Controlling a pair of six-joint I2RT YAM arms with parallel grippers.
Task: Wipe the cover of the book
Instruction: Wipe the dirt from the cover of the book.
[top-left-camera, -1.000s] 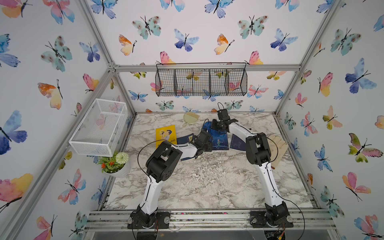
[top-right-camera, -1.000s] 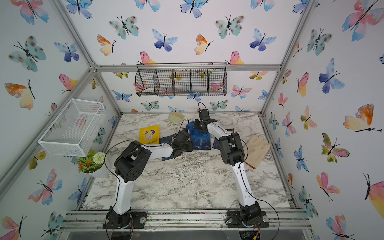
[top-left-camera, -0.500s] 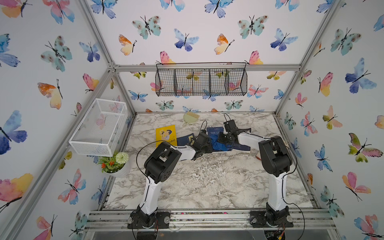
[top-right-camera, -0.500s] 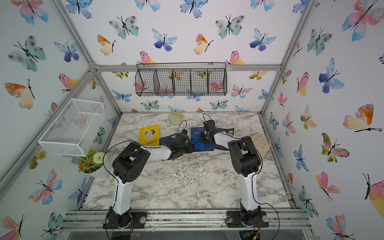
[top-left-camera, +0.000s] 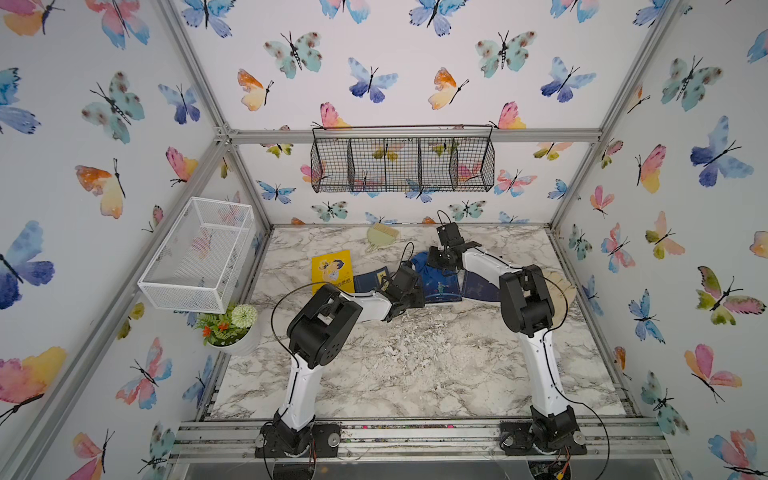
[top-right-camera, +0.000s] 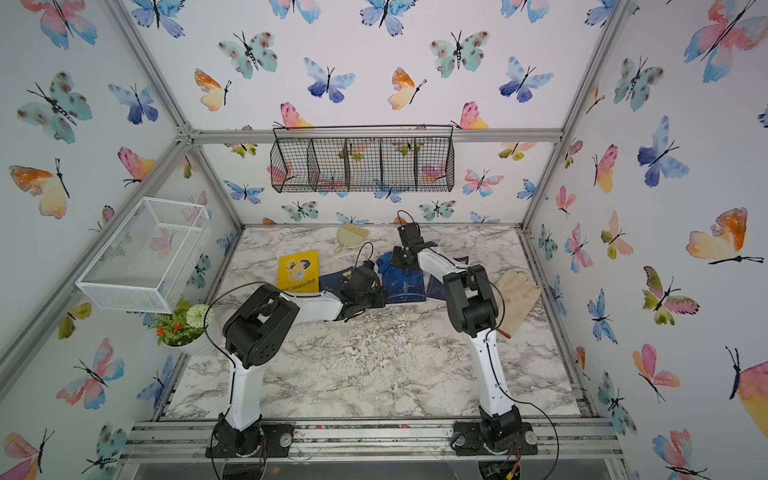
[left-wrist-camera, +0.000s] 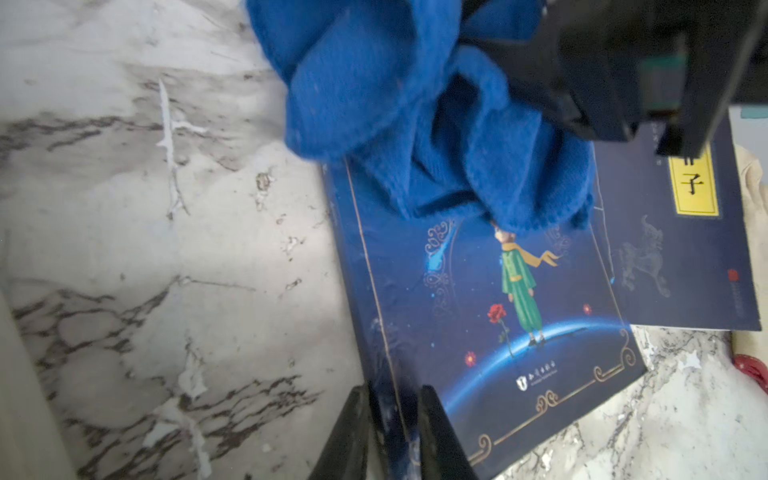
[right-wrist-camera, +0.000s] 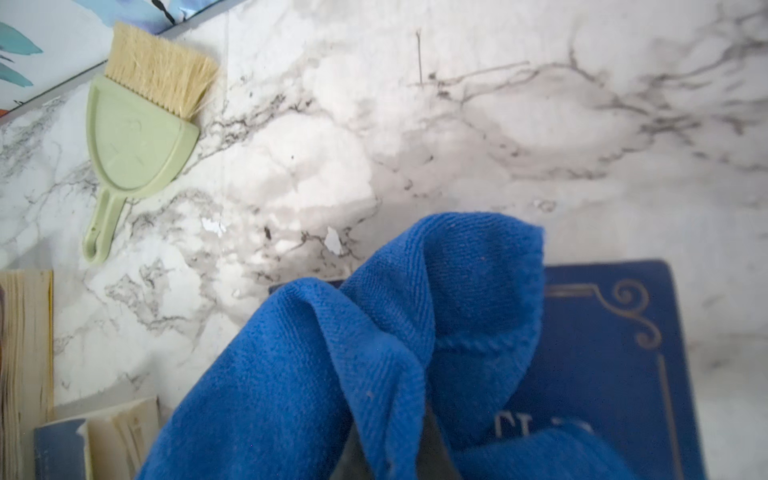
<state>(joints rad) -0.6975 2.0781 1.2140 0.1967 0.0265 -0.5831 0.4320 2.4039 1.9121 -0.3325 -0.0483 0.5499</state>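
blue cloth (top-left-camera: 419, 262) on the upper end of the book (top-left-camera: 444, 289), bare cover runs down-frame

in both top views the book lies mid-frame on the marble table (top-left-camera: 415, 365), long axis up-down. right gripper (right-wrist-camera: 390, 457) is clenched on the cloth; left gripper (left-wrist-camera: 390, 395) pinches the book's lower-left corner. my read: the wipe must pull down-frame, toward the nearer left arm.
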